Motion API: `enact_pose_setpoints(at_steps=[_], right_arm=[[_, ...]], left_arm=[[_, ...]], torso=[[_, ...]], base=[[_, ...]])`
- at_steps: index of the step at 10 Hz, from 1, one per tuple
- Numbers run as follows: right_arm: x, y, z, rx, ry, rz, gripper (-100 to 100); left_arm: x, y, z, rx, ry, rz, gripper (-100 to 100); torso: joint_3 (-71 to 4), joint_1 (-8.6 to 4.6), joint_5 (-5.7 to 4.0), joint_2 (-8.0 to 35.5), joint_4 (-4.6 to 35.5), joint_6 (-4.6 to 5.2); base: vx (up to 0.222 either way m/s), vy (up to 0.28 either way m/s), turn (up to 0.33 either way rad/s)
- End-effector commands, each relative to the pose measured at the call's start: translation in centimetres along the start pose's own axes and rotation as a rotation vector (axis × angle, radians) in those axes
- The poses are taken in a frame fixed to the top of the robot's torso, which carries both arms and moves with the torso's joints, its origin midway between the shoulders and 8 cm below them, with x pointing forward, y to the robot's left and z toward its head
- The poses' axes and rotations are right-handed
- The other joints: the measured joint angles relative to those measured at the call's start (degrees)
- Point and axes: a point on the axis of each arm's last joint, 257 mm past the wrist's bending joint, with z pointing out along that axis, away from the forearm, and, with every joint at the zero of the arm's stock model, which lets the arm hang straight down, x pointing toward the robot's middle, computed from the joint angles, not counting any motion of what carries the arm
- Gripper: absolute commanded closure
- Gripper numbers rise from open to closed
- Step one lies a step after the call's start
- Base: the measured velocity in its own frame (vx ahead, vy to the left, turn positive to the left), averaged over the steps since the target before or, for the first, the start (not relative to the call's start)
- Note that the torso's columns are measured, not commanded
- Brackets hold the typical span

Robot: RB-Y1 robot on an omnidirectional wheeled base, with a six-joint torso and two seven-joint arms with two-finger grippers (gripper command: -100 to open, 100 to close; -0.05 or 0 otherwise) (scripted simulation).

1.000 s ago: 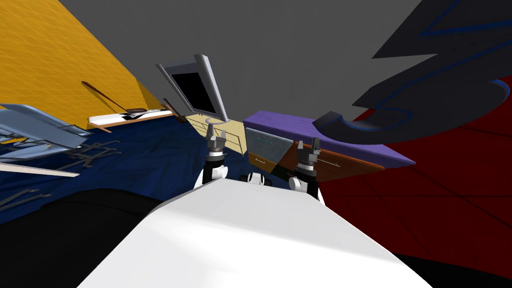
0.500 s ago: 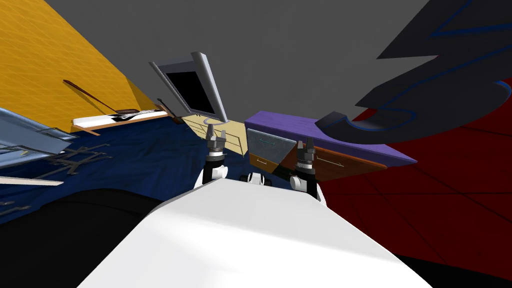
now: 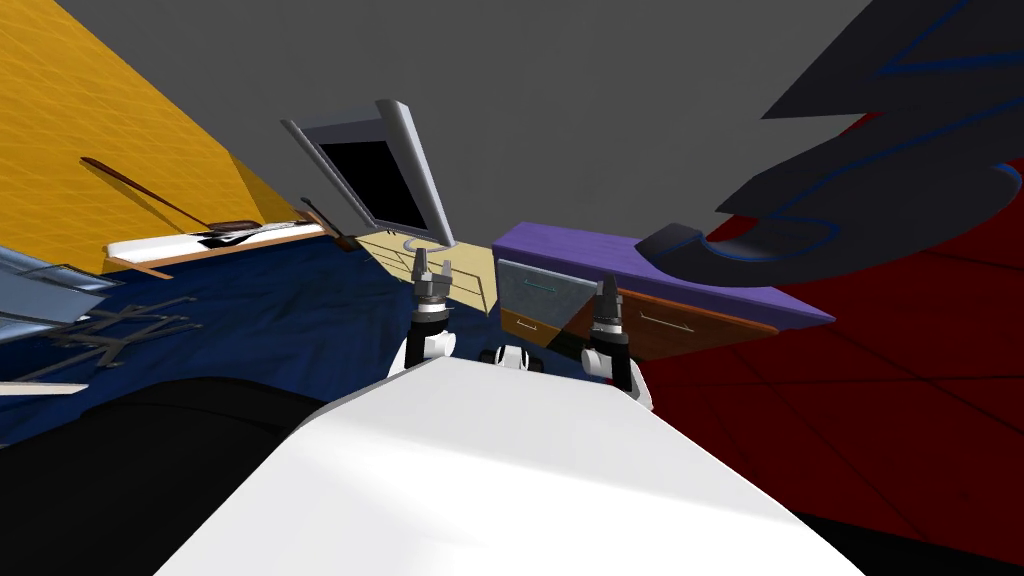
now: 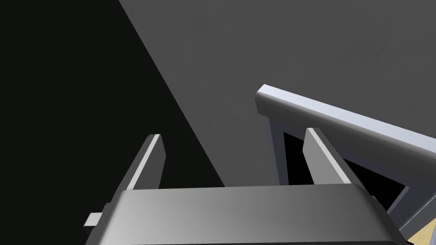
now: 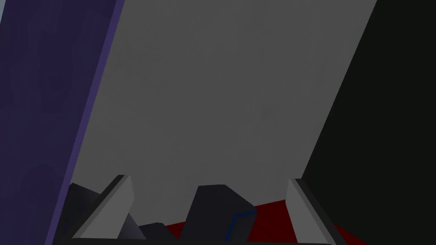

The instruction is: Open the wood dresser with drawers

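Dresser (image 3: pixel 700 325) stands just beyond the right claw (image 3: pixel 607 287).

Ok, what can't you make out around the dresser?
Head view: the right gripper covers part of the dresser front; handles too small to judge.
Head view: a dark blue-edged shape hides the dresser's far end.
Head view: whether the grey panel is an open drawer, cannot tell.
Right wrist view: dresser's purple top cut off by the edge.
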Motion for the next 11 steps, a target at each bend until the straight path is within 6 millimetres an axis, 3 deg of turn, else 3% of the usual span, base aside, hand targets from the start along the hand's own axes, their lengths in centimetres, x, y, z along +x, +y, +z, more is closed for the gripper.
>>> enact_pose_setpoints(at_steps=[1,9,11], right_arm=[[0.2,-0.3,0.1,0.002,0.006,-0.068,-100],[0.8,-3.4,0.8,0.022,0.041,-0.392,-100],[0.8,-3.4,0.8,0.021,0.042,-0.436,-100]], left_arm=[[0.0,0.0,0.0,0.000,0.000,0.000,0],[0.0,0.0,0.0,0.000,0.000,0.000,0],[0.0,0.0,0.0,0.000,0.000,0.000,0]], torso=[[0.0,-0.02,0.01,0.0,0.0,-0.01],[0.0,0.02,0.02,0.0,0.0,-0.01],[0.0,0.01,0.02,0.0,0.0,-0.02]], base=[[0.004,0.040,0.005],[0.019,0.088,-0.066],[0.013,0.068,-0.011]])
